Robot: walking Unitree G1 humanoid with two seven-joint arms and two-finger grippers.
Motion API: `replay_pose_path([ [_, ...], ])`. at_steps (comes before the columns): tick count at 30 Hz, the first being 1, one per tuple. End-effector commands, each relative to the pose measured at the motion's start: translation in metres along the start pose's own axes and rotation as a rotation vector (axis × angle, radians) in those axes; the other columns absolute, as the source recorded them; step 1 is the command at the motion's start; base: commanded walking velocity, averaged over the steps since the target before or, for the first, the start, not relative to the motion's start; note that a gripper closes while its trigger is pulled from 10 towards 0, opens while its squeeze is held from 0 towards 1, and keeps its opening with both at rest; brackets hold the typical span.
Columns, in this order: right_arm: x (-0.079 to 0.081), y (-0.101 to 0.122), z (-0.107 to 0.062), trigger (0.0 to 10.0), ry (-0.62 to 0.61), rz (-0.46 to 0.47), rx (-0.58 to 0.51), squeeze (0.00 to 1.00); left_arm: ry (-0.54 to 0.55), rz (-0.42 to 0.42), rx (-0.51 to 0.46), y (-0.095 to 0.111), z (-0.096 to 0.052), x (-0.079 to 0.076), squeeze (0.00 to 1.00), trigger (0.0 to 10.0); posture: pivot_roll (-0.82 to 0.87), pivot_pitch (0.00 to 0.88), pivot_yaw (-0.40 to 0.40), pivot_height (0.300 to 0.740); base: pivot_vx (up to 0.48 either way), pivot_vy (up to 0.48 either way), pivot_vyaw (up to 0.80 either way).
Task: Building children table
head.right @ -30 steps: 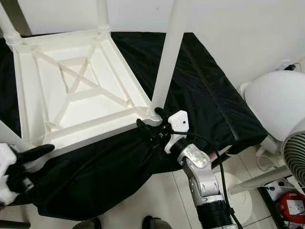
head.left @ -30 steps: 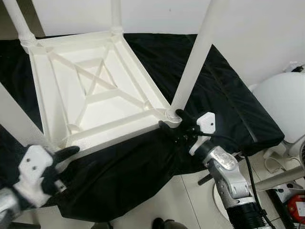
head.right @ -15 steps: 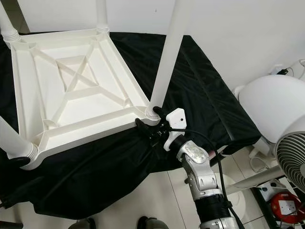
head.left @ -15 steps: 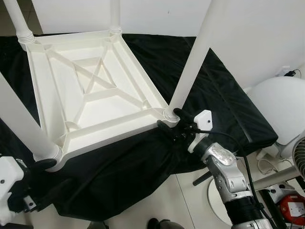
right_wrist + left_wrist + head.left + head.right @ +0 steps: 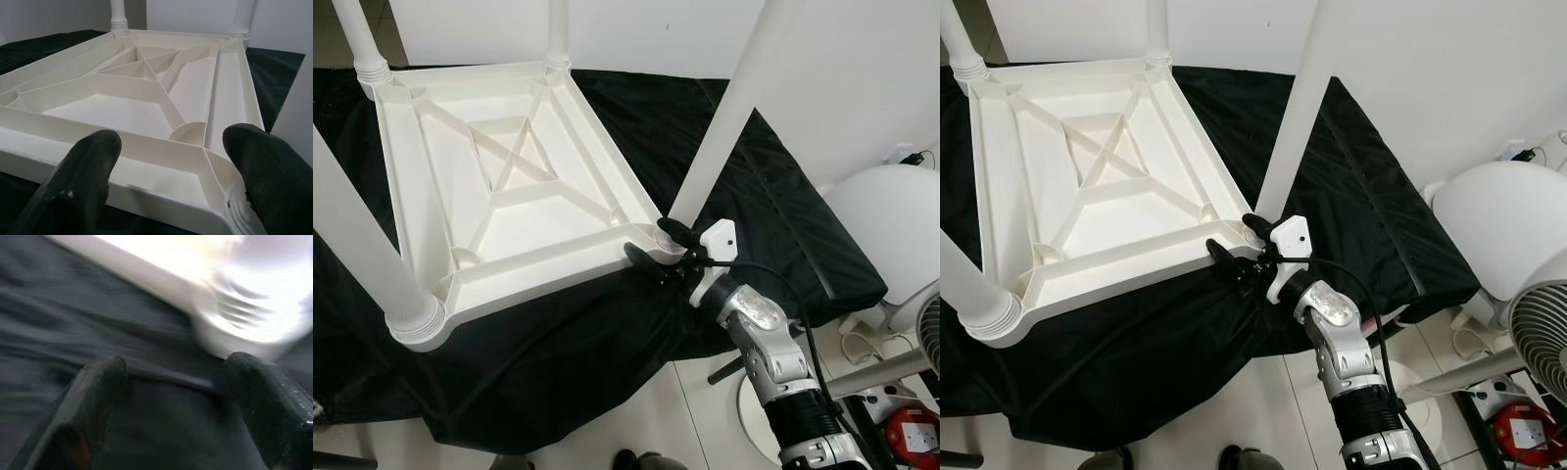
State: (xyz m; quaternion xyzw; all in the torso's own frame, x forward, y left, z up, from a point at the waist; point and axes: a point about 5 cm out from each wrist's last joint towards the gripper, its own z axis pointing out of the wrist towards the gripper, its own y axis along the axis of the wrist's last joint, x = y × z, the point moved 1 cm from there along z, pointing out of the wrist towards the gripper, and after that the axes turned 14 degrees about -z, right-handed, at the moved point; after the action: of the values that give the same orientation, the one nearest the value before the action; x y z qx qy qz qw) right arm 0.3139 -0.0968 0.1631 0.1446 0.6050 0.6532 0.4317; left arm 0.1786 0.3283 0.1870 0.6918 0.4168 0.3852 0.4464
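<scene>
Meanwhile, the white table (image 5: 509, 176) is lying upside down on a black cloth (image 5: 754, 196), filling the upper left of the frame, legs pointing up. At centre, the right gripper (image 5: 658, 245) is straddling the table's near corner beside one leg (image 5: 724, 117), fingers (image 5: 88, 166) apart. The left gripper (image 5: 171, 377) is hovering, fingers apart, over cloth near another leg's base (image 5: 244, 328).

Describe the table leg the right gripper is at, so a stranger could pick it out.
An upturned white plastic table lies on a black cloth, its legs pointing up. The leg stands at the corner nearest the robot's right side. Unlike the others, it has the open right gripper straddling its base.
</scene>
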Motion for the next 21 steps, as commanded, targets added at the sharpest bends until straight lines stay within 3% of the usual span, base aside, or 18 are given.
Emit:
replay_pose_path([
  [1, 0.001, -0.004, -0.004, 10.0, -0.012, 0.003, 0.011, 0.00, 0.112, 0.027, -0.011, 0.000, 0.001, 0.013, 0.00, 10.0, 0.23, 0.153, -0.119, 0.740, 0.000, 0.000, 0.00],
  [2, 0.004, -0.004, -0.004, 10.0, -0.019, 0.011, 0.010, 0.00, 0.211, 0.047, -0.037, 0.004, 0.006, 0.026, 0.00, 10.0, 0.22, 0.151, -0.118, 0.740, 0.000, 0.000, 0.00],
  [9, 0.009, -0.006, -0.008, 10.0, -0.039, 0.027, 0.014, 0.00, 0.339, 0.034, -0.115, 0.013, 0.016, 0.045, 0.00, 10.0, 0.20, 0.151, -0.109, 0.740, 0.000, 0.000, 0.00],
  [10, 0.009, -0.006, -0.008, 10.0, -0.039, 0.027, 0.014, 0.00, 0.339, 0.034, -0.115, 0.013, 0.016, 0.045, 0.00, 10.0, 0.20, 0.151, -0.109, 0.740, 0.000, 0.000, 0.00],
  [15, 0.022, -0.010, -0.013, 10.0, -0.059, 0.047, 0.034, 0.00, 0.368, -0.031, -0.227, 0.027, 0.049, 0.053, 0.00, 10.0, 0.17, 0.145, -0.099, 0.740, 0.000, 0.000, 0.00],
  [19, 0.026, -0.010, -0.013, 10.0, -0.062, 0.046, 0.041, 0.00, 0.369, -0.047, -0.258, 0.031, 0.057, 0.054, 0.00, 10.0, 0.17, 0.145, -0.097, 0.740, 0.000, 0.000, 0.00],
  [21, 0.032, -0.015, -0.017, 10.0, -0.089, 0.048, 0.078, 0.00, 0.332, -0.093, -0.309, 0.039, 0.071, 0.049, 0.00, 10.0, 0.15, 0.140, -0.094, 0.740, 0.000, 0.000, 0.00],
])
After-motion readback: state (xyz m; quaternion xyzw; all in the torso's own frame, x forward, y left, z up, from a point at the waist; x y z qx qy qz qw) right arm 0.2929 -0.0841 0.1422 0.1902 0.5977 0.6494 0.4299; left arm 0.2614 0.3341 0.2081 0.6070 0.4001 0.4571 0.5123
